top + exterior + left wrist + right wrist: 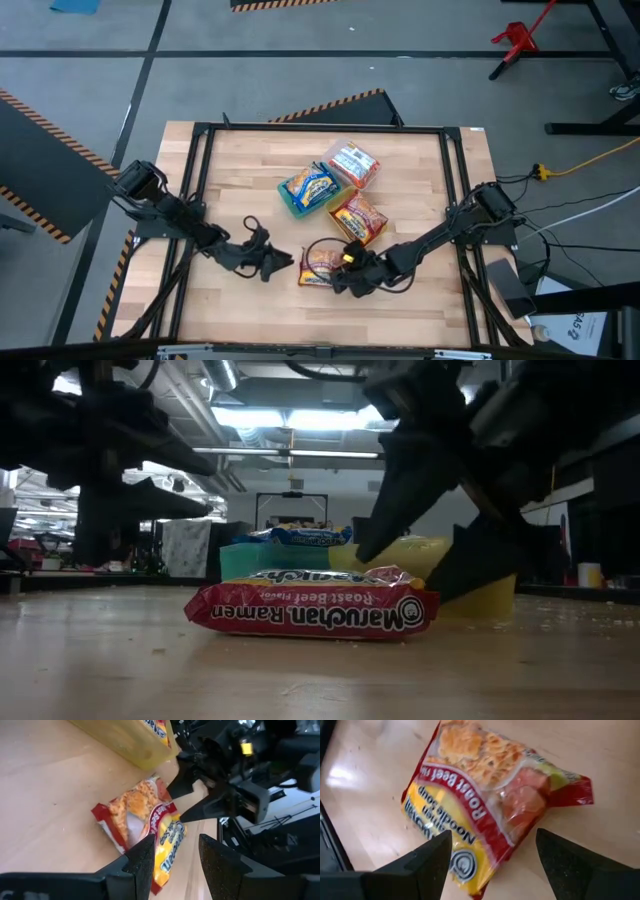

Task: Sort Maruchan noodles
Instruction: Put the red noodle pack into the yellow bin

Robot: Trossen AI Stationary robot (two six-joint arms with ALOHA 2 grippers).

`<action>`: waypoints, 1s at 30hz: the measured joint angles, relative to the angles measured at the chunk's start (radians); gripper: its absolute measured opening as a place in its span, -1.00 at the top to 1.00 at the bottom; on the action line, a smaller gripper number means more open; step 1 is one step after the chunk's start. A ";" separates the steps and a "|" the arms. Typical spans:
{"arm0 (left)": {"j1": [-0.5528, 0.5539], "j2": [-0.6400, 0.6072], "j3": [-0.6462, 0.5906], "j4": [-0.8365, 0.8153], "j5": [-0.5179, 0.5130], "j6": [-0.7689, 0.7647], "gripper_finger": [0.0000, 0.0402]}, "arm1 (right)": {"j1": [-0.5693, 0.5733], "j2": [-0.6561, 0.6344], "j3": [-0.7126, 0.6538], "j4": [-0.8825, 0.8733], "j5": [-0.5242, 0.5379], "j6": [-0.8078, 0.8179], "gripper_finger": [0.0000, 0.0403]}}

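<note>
My right hand [490, 857] hovers over the red Roast Beef Maruchan packet [490, 795], fingers spread wide, holding nothing; packet lies flat on the wooden bench [420, 300], near its front edge. My left hand [272, 262] waits just beside it, fingers parted and empty. Further packets sit in the teal container [290, 203], yellow container [343, 232] and clear container [365, 178] behind.

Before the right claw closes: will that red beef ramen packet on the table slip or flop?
Probably slippery: the ramen packet has a glossy, crinkly wrapper. It lies flat on the table, so it shouldn't roll. Its loose crimped ends may flop, while the middle likely stays stiff. The right claw is open above it.
</note>
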 joint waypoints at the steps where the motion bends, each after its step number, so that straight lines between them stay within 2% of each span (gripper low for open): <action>1: 0.003 0.000 0.002 0.003 0.003 0.001 0.27 | 0.000 0.000 -0.014 0.021 0.010 0.013 -0.37; 8: 0.012 0.048 0.004 0.034 0.032 -0.033 0.27 | -0.004 0.000 -0.050 0.074 0.047 0.029 -0.37; 13: 0.020 0.147 0.005 0.198 0.058 -0.050 0.27 | -0.008 0.000 -0.050 0.087 0.058 0.020 -0.37; 16: 0.031 0.190 0.006 0.238 0.089 -0.088 0.27 | -0.008 0.000 -0.050 0.086 0.059 0.018 -0.37; 20: 0.047 0.222 0.024 0.206 0.146 -0.205 0.27 | -0.008 0.000 -0.050 0.090 0.060 0.017 -0.37; 25: 0.071 0.229 0.065 0.169 0.181 -0.185 0.27 | -0.008 0.000 -0.050 0.099 0.070 0.018 -0.37; 30: 0.100 0.227 0.135 0.011 0.247 -0.224 0.27 | -0.020 0.012 -0.052 0.131 0.074 0.020 -0.37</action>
